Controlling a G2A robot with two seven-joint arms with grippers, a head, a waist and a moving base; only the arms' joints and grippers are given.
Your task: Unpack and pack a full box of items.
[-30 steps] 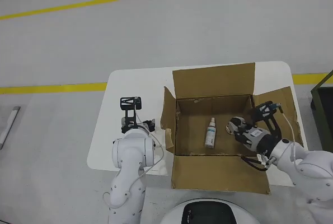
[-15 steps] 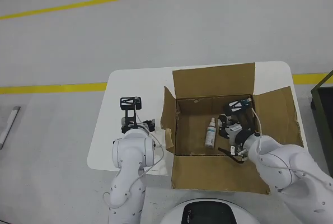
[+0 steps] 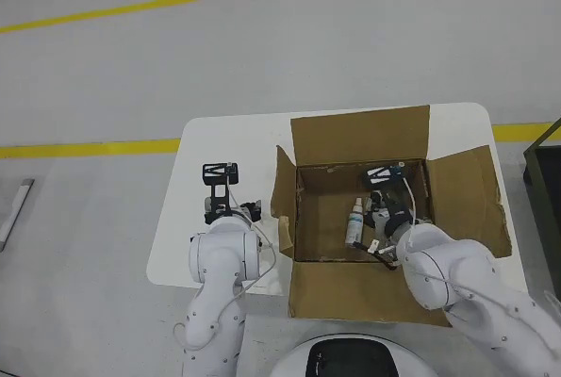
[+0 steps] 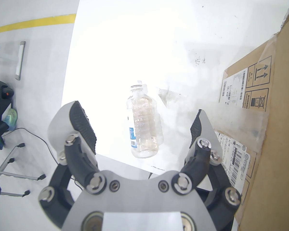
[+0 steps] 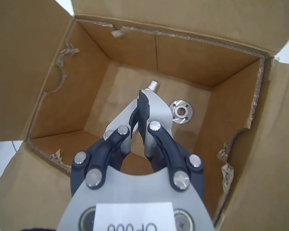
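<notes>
An open cardboard box [image 3: 360, 137] stands on the white table [image 3: 233, 141]. On its floor lie a white spray bottle [image 3: 355, 222] and a round metal flange [image 5: 181, 111]. My right gripper [image 3: 384, 173] hangs inside the box opening, shut with nothing between its pads [image 5: 142, 96]; the spray bottle's nozzle [image 5: 153, 85] pokes out just beyond its fingertips. My left gripper [image 3: 220, 172] hovers over the table left of the box, open [image 4: 137, 110]. Below it, between its fingers, a clear plastic bottle [image 4: 142, 126] lies on the table, untouched.
The box's flaps are folded outward on all sides, and its labelled side wall [image 4: 274, 97] stands close to the left gripper. A dark green frame [image 3: 544, 170] stands off the table's right end. Bare table lies left of the box.
My right arm has swung left from the box's right flap to above the box's middle, beside the spray bottle. The left arm has not moved.
</notes>
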